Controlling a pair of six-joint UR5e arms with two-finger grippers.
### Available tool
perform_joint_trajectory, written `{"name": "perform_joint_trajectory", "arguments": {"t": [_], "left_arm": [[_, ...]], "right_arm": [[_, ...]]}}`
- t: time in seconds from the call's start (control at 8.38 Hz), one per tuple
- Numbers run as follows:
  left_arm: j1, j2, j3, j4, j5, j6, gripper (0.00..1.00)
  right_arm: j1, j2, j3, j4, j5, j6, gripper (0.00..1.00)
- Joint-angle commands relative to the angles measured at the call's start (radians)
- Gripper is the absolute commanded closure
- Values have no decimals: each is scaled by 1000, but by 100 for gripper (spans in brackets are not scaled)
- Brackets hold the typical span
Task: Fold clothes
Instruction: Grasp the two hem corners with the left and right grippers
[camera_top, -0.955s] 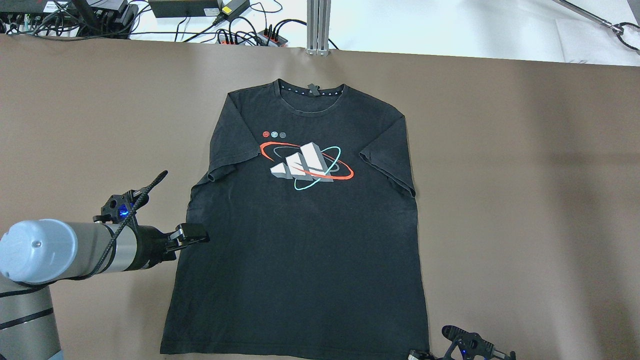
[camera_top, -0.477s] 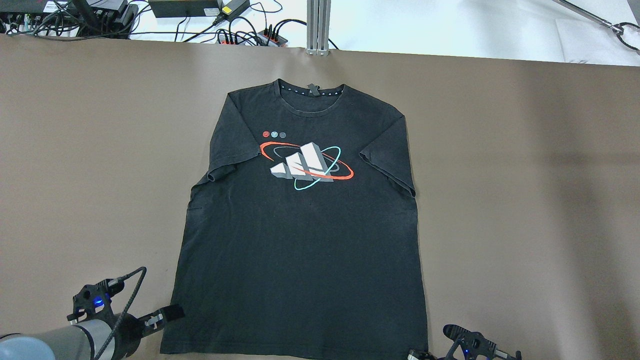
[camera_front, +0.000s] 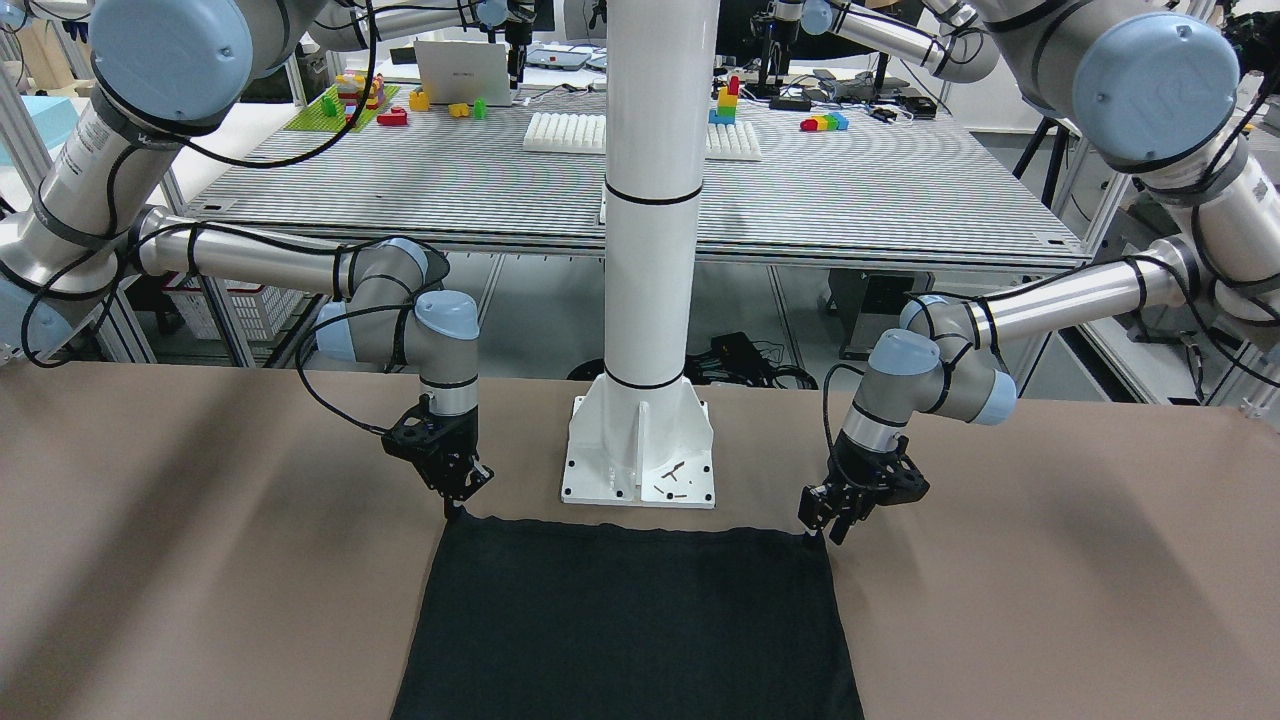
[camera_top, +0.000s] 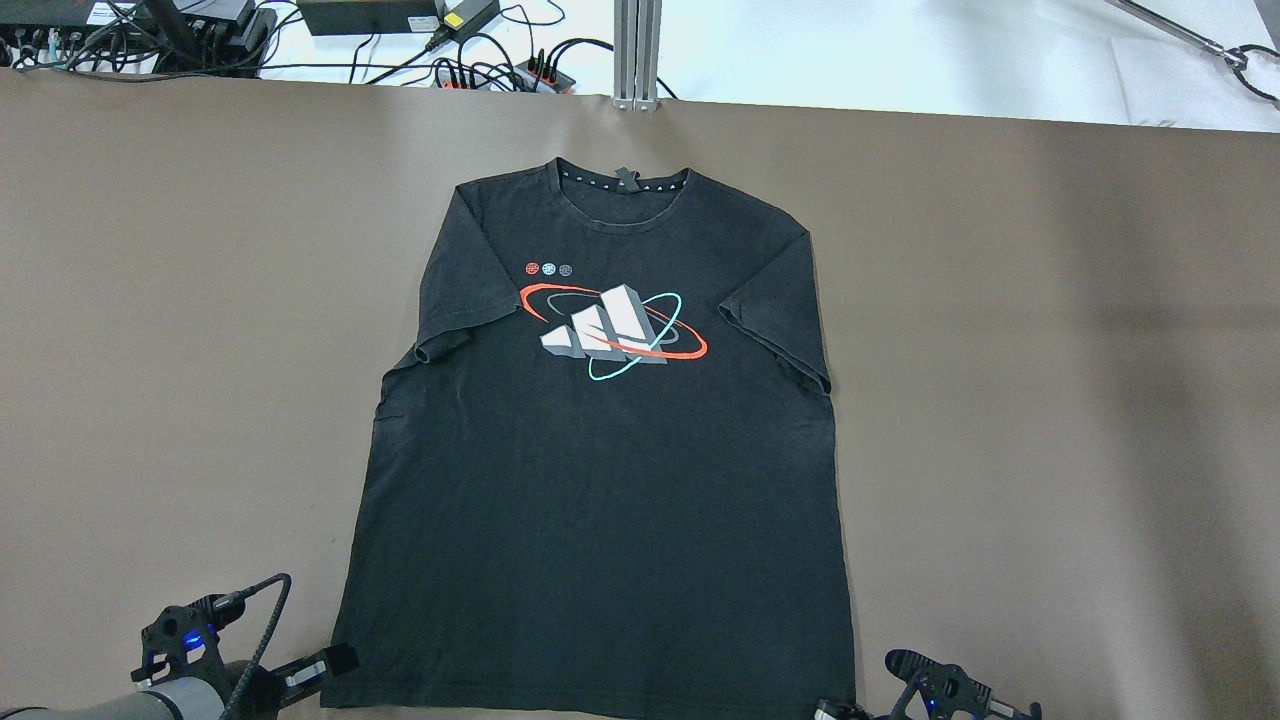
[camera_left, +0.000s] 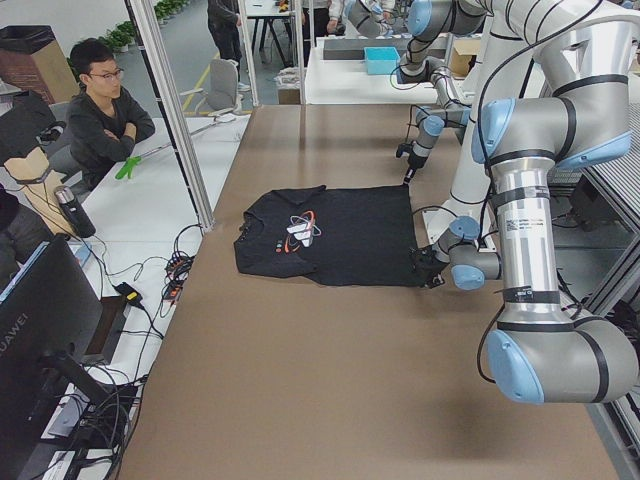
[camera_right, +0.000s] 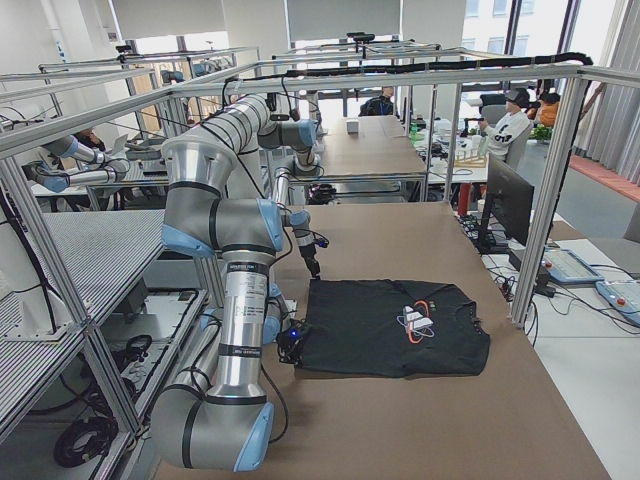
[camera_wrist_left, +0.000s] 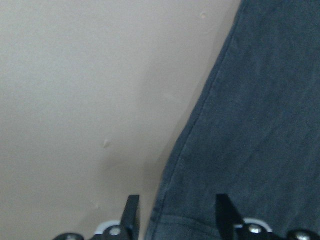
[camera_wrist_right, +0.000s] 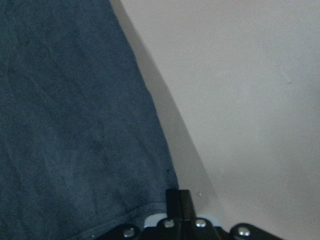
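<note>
Left claw first: we see it spread wide, its two fingers standing either side of one bottom hem corner of the T-shirt, with nothing gripped. The right claw has its fingers pressed together right at the opposite hem corner. We honestly can't tell whether any cloth is pinched in there or it's just touching the edge. Both claws point down at the worktop.

The shirt itself is black, thin and matte, short-sleeved, with a round collar that has a row of tiny white dots inside the neck. On the chest there's a print: white and grey slanted bars with a red ring and a teal ring looping around them. There are also small round marks just above it, off to one side. The hem runs a bit wavy.

Count-wise we get one shirt, two sleeves, three round marks and two claws.

It lies flat and face up on the brown worktop, collar on the far side from the robot. The hem runs along the robot's side, just in front of the base of the white post, and is wider than that base. Each claw sits at one hem corner, the left claw at the robot's left corner and the right claw at its right.
</note>
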Motion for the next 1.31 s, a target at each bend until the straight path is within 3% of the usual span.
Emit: {"name": "perform_joint_trajectory", "arguments": {"t": [0.0,0.24,0.72,0.95,1.19], "left_arm": [[23,-3,10,0,6,-7,43],[29,-6,10,0,6,-10,50],[30,-7,10,1,1,-13,99],[27,2,-3,1,-3,-12,100],[49,43,-79,1,-12,-13,100]], "right_arm": [[0,0,0,0,0,1,100],[0,0,0,0,0,1,100],[0,2,0,0,0,1,100],[0,3,4,0,1,1,100],[-3,-11,87,-18,12,6,100]]}}
